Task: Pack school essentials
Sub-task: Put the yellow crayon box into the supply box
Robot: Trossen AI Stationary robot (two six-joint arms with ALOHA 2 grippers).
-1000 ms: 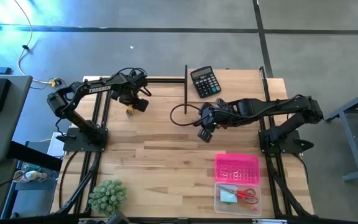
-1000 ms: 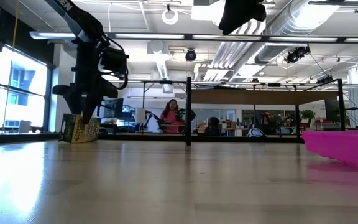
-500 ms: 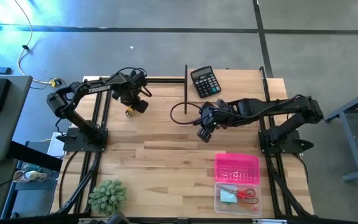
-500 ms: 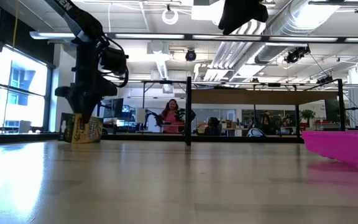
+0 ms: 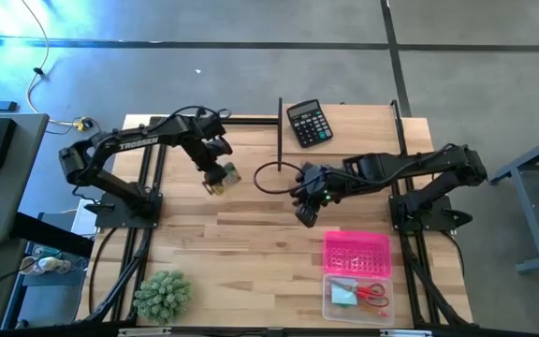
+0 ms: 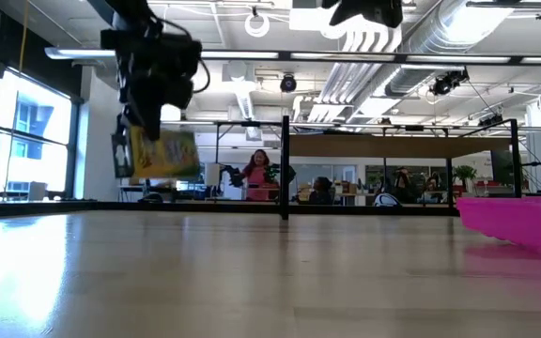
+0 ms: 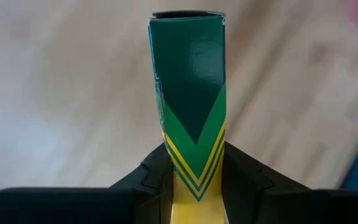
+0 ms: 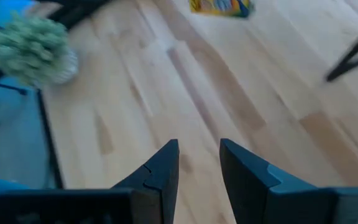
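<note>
A yellow-green crayon box [image 5: 223, 176] hangs above the table's left-centre, shut in my left gripper [image 5: 213, 170]. In the low view the box [image 6: 162, 154] floats well above the wood. The left wrist view looks along its narrow green side [image 7: 188, 87]. My right gripper [image 5: 304, 213] hovers open over the table's middle with nothing between its fingers [image 8: 199, 158]. Red-handled scissors [image 5: 374, 292] and a light-blue notepad [image 5: 344, 296] lie in a clear box [image 5: 329, 309] at the near right. My left gripper pinches the crayon box between its two fingers [image 7: 151, 180], one on each broad face, at the yellow end [image 7: 191, 199]. The fingers come slanting down from above. The box is lifted clear of the table, its green end pointing away from the fingers.
A pink basket [image 5: 356, 251] stands just beyond the clear box. A black calculator [image 5: 307, 123] lies at the far edge, beside a thin black post [image 5: 280, 131]. A green spiky plant [image 5: 162, 295] sits at the near left corner.
My left gripper has risen and swung toward the table's middle while rolling its wrist. The crayon box, which stood on the table at the far left, is now lifted clear and turned about. My right gripper has tipped a little in place.
</note>
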